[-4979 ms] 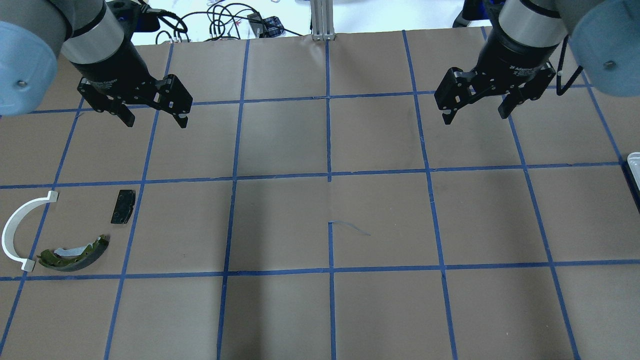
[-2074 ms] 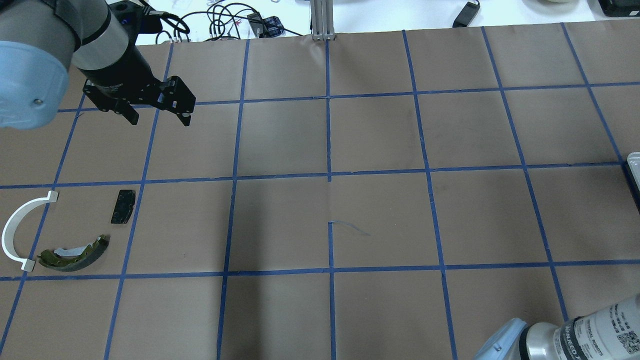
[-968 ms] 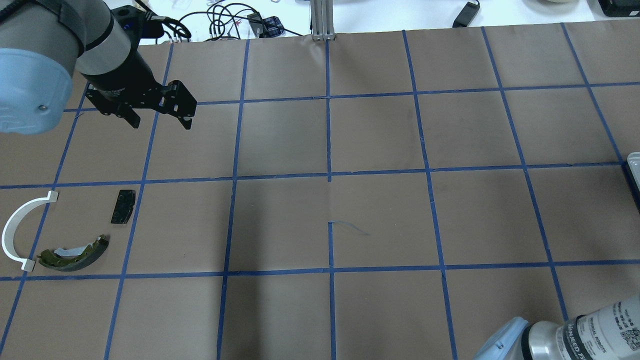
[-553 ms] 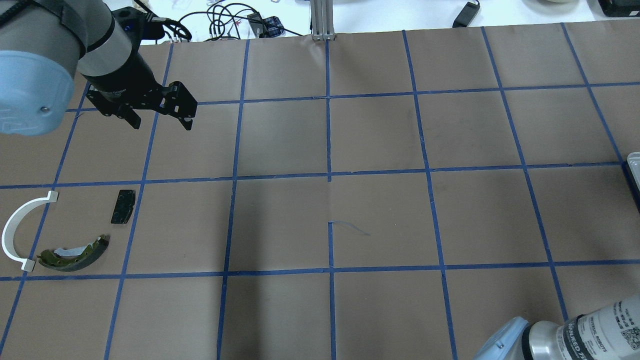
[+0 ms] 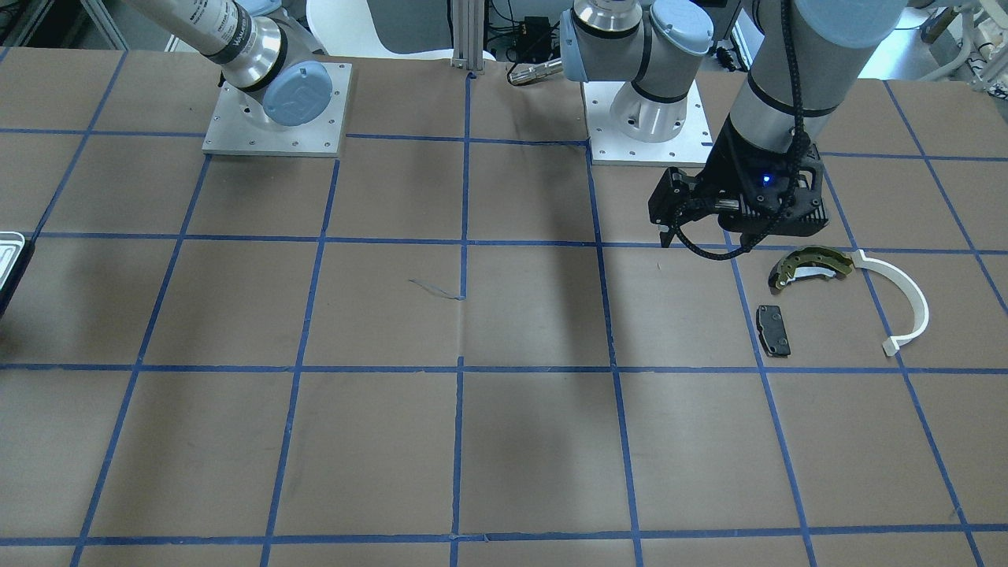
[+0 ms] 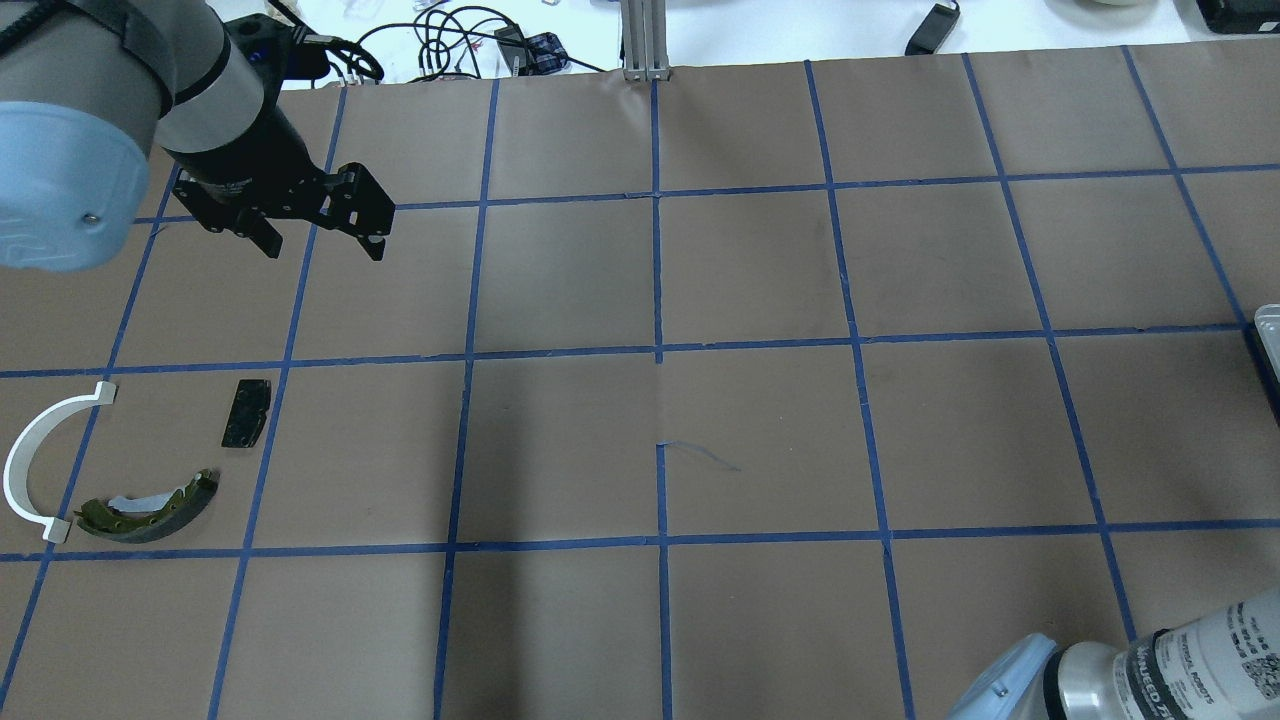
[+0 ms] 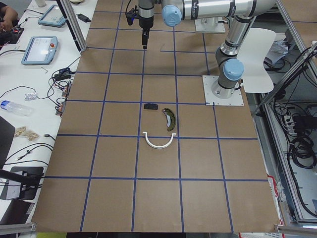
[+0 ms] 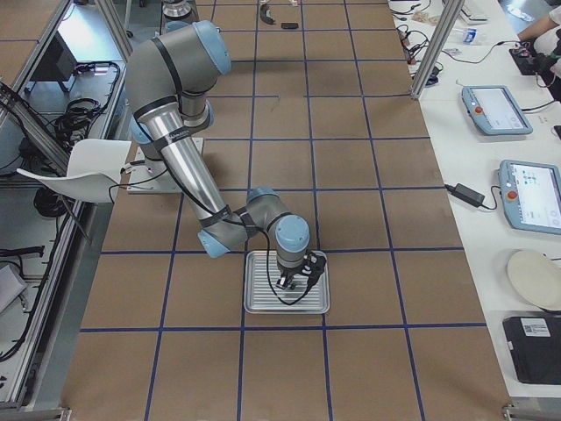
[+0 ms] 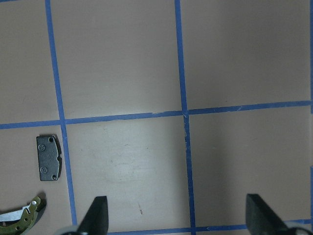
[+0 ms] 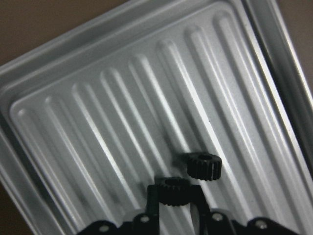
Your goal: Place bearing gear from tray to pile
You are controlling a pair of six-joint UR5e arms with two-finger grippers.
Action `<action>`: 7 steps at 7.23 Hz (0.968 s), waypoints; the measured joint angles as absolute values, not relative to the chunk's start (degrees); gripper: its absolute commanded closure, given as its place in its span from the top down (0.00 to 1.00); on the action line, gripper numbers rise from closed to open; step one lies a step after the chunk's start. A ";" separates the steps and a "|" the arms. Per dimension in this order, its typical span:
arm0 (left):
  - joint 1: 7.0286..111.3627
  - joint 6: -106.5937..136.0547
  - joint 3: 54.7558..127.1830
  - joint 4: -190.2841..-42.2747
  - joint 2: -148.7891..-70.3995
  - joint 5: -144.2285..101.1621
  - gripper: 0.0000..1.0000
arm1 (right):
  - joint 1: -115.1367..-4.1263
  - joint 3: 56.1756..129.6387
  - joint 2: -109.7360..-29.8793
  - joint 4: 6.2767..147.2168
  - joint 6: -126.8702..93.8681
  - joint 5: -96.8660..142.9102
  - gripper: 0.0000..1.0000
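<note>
Ribbed tray lies beneath right fingers gripping a bearing gear.

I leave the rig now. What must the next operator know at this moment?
The left gripper is open and empty, hovering near the pile.
The right gripper is shut on a black gear, low in the tray; a second gear lies beside it.
Done: grasp only. The pile (brake shoe, brake pad, white arc) has no gear.
Remaining: lift, carry over, release there.
</note>
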State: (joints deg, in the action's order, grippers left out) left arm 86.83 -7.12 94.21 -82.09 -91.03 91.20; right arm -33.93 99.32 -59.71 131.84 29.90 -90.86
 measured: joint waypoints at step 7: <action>86.84 -7.12 94.22 -82.11 -90.98 91.23 1.00 | -43.15 102.06 -71.34 120.51 21.73 -91.37 0.07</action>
